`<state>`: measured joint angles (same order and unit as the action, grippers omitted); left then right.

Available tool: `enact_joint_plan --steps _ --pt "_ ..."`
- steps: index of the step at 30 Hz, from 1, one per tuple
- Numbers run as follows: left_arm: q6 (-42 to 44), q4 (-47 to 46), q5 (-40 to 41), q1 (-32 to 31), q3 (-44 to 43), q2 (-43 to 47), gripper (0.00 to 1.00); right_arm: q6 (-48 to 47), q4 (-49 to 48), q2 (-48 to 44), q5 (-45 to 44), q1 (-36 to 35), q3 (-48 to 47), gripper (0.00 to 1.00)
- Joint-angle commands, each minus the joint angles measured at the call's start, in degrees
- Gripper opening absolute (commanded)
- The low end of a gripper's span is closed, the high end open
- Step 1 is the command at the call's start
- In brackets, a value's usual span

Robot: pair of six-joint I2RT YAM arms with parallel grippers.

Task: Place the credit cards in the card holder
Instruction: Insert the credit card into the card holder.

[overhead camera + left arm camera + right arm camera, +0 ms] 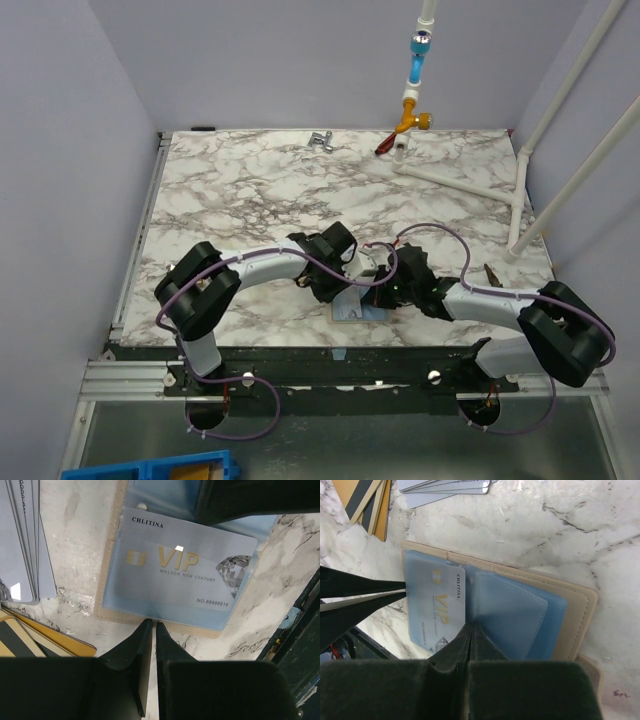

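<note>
Marble table (250,190) under me, white pipe frame (470,182) at its far right with a blue-and-orange fitting (415,70) up top. Small metal bit (321,141) at the far edge, blue bin (150,468) down near-left.

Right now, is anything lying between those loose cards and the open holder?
Nothing visible: only bare marble separates the grey cards and gold cards from the card holder, which already holds one card.

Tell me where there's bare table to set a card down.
The far half of the table is mostly bare marble, from the arms to the white pipe frame. Crowded at near centre: both arms meet over the card holder, credit cards stacked beside it.
</note>
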<state>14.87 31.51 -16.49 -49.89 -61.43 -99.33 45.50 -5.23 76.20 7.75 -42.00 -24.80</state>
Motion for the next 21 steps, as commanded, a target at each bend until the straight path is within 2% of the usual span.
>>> enact_joint_plan --steps 1,6,11,16,21 --pt "-0.6 2.4 0.0 0.0 -2.3 -1.8 0.09 -1.4 -3.0 1.5 3.1 -0.1 1.1 0.01" --pt "-0.4 3.1 -4.9 0.6 -2.4 -1.3 0.09 -1.3 -4.8 2.4 3.3 -0.4 1.4 0.01" --pt "-0.9 -0.6 -11.0 4.6 1.2 4.9 0.09 1.5 -3.5 -0.5 -0.8 -0.3 3.6 0.01" --pt "-0.7 -2.2 -10.4 4.9 2.8 6.7 0.10 2.0 -7.1 -1.2 0.5 -0.3 5.7 0.01" --pt "-4.8 -4.5 -10.4 4.5 2.5 5.9 0.11 2.0 -11.1 0.3 2.6 -0.1 6.2 0.01"
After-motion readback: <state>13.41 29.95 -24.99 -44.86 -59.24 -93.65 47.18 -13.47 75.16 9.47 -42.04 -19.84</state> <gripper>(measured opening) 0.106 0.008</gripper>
